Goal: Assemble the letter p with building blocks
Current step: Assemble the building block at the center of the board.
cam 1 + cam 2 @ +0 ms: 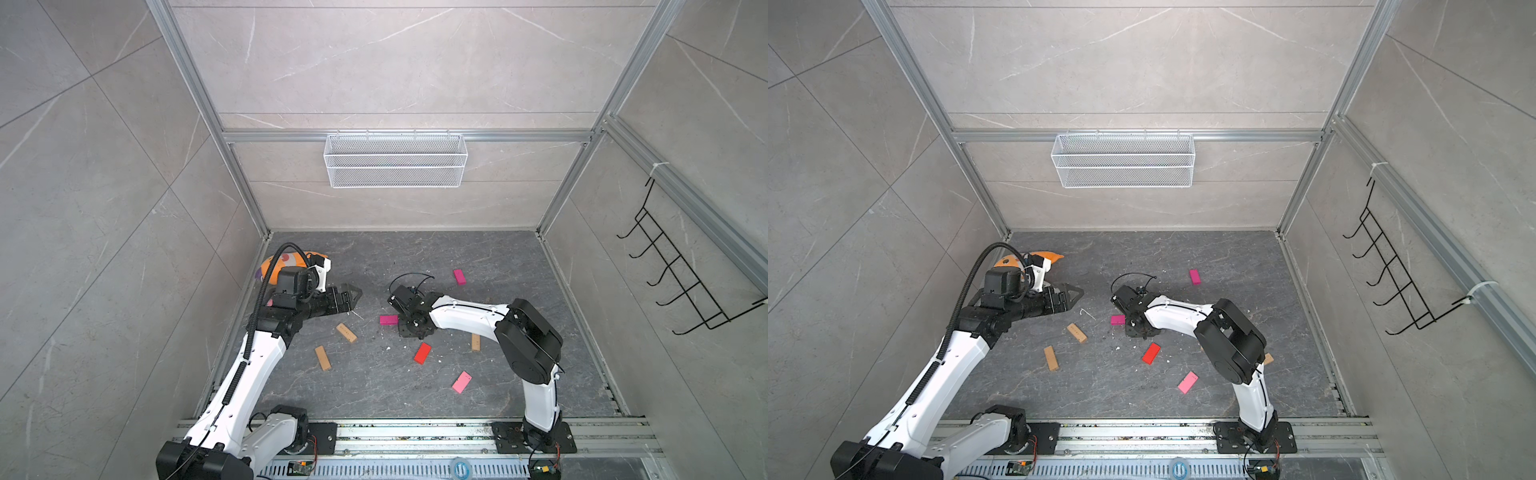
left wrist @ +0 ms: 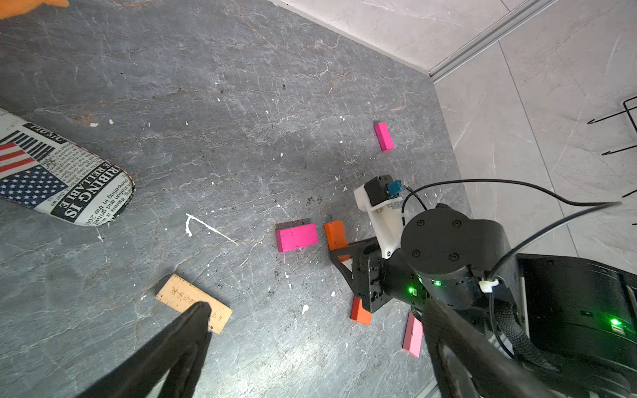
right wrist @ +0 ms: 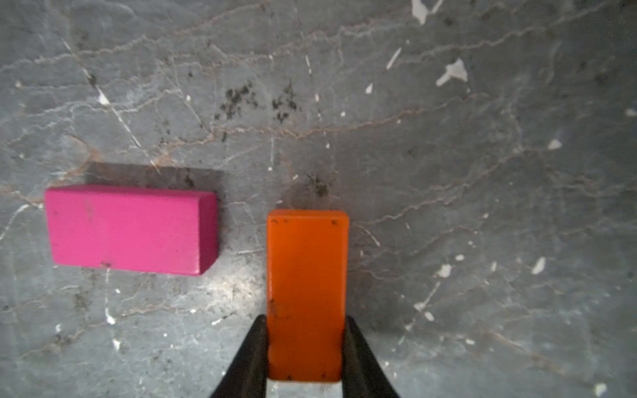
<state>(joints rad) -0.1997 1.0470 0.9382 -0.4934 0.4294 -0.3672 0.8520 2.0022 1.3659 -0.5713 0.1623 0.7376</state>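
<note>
My right gripper (image 3: 306,348) is shut on an orange brick (image 3: 306,275), held low over the dark floor at a right angle to a magenta brick (image 3: 127,229), with a small gap between them. In both top views the gripper (image 1: 409,328) hides the orange brick. My left gripper (image 1: 353,297) hovers open and empty to the left; a tan brick (image 2: 186,296) lies under one fingertip (image 2: 201,310). Scattered loose are two more tan bricks (image 1: 323,358) (image 1: 476,343), a red one (image 1: 422,353), a light pink one (image 1: 461,382) and a far magenta one (image 1: 459,276). No letter p is in view.
An orange plush toy (image 1: 286,259) lies behind the left arm at the back left. A newspaper-print object (image 2: 62,179) lies on the floor nearby. A white wire basket (image 1: 395,160) hangs on the back wall, and a black hook rack (image 1: 681,270) on the right wall.
</note>
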